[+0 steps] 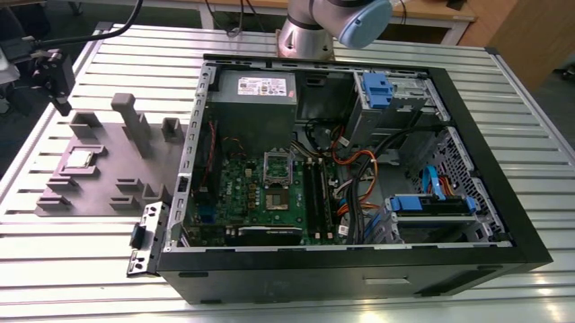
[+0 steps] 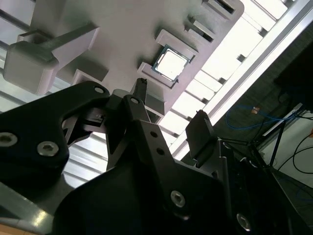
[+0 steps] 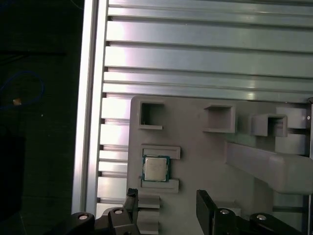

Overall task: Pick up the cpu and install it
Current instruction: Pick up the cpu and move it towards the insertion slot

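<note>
The cpu (image 1: 81, 158), a small flat square silvery-topped chip, lies level in a lipped seat on the grey plastic fixture tray (image 1: 94, 195) at the exterior view's left, its edges parallel to the tray's, with the black gripper (image 3: 166, 198) near it, jaws spread and empty in both wrist views, then tall grey tray posts (image 1: 134, 128) and, rightward, the open black computer case (image 1: 503, 222), where cables hide part of the green motherboard (image 1: 238, 188).

Slatted metal table (image 1: 90, 259), grey fixture plate (image 1: 108, 171), open computer case (image 1: 359, 272)

My pincer (image 3: 166, 198) is black, the cpu (image 3: 155, 169) silvery-grey, its tray (image 3: 195, 147) pale grey, the worktop (image 3: 195, 58) ribbed silver.
</note>
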{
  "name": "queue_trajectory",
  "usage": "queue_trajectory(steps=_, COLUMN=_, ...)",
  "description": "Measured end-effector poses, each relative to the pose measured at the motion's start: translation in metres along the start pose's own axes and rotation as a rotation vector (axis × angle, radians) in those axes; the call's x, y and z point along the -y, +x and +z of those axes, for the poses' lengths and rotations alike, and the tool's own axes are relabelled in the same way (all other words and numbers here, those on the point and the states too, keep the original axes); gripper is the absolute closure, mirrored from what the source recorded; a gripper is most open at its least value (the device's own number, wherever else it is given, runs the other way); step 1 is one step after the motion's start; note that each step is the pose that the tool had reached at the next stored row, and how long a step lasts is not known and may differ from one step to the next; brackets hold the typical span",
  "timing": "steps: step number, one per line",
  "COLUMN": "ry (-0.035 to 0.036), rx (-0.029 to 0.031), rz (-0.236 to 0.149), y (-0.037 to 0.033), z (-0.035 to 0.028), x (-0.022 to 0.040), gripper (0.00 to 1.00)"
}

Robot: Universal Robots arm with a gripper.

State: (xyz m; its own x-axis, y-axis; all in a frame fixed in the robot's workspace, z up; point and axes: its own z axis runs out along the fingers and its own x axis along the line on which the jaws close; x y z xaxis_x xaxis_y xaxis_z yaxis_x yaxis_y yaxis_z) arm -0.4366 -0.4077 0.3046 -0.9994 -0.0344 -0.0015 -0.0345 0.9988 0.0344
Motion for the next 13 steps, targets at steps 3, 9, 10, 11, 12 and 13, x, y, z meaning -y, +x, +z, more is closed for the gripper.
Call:
queue_trajectory(steps=3, ry=-0.0001, rx=0.0002, rz=0.000, y=0.0000, z=0.0001, x=0.0000, gripper=0.41)
queue_trajectory(steps=9, ry=-0.0001, rx=0.0002, rz=0.000, y=0.0000, z=0.0002, x=0.0000, gripper=0.40)
queue_trajectory(steps=10, ry=-0.0001, rx=0.0002, rz=0.000, y=0.0000, z=0.0002, x=0.0000, gripper=0.40)
queue_trajectory(steps=11, ry=-0.0001, rx=0.0002, rz=0.000, y=0.0000, z=0.0002, x=0.0000, gripper=0.34)
queue_trajectory(steps=12, ry=0.0000, rx=0.0001, rz=0.000, y=0.0000, z=0.0002, x=0.0000, gripper=0.34)
queue_trajectory(steps=13, ry=-0.0001, rx=0.0002, rz=0.000, y=0.0000, z=0.0002, x=0.0000, gripper=0.34)
